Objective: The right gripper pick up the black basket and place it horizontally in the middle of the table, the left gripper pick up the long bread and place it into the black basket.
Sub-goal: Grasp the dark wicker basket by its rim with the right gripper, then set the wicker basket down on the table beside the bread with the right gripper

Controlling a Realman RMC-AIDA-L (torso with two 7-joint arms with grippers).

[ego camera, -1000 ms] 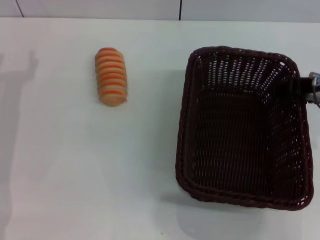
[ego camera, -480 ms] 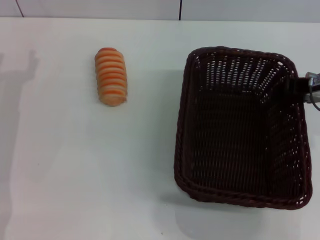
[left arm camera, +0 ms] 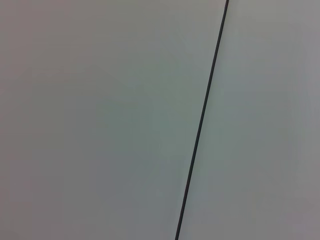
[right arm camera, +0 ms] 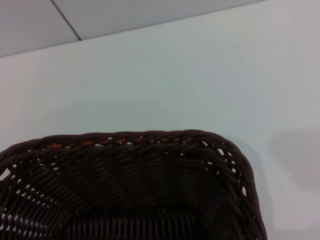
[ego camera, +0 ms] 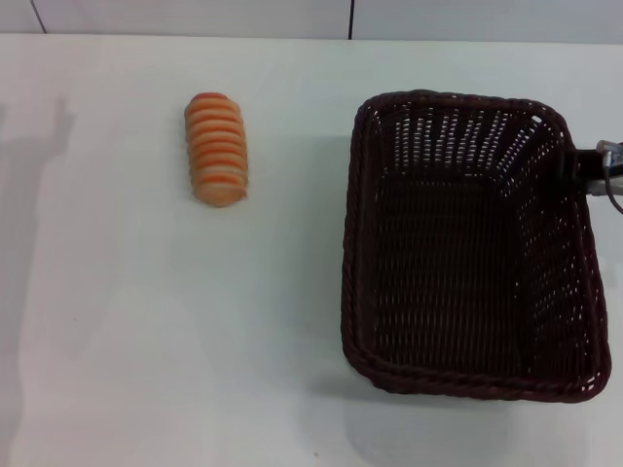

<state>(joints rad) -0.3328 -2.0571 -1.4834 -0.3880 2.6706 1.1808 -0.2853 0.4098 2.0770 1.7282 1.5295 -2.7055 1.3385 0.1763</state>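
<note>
The black basket [ego camera: 352, 253] is on the right side of the white table [ego camera: 146, 341], its long side running front to back. My right gripper [ego camera: 571, 167] shows only as a black tip at the basket's far right rim, gripping it. The right wrist view looks over the basket's braided rim [right arm camera: 130, 137] onto the table. The long bread [ego camera: 216, 148], orange and cream striped, lies alone at the far left of the table, well apart from the basket. My left gripper is out of view; the left wrist view shows only a plain panel.
A wall with a dark seam [ego camera: 350, 17] runs along the table's far edge. The left wrist view shows grey panels split by a thin dark line [left arm camera: 202, 120]. Bare tabletop lies between the bread and the basket.
The basket has shifted slightly to the left, its far end moving most, carried by my right gripper. The bread has not moved.
</note>
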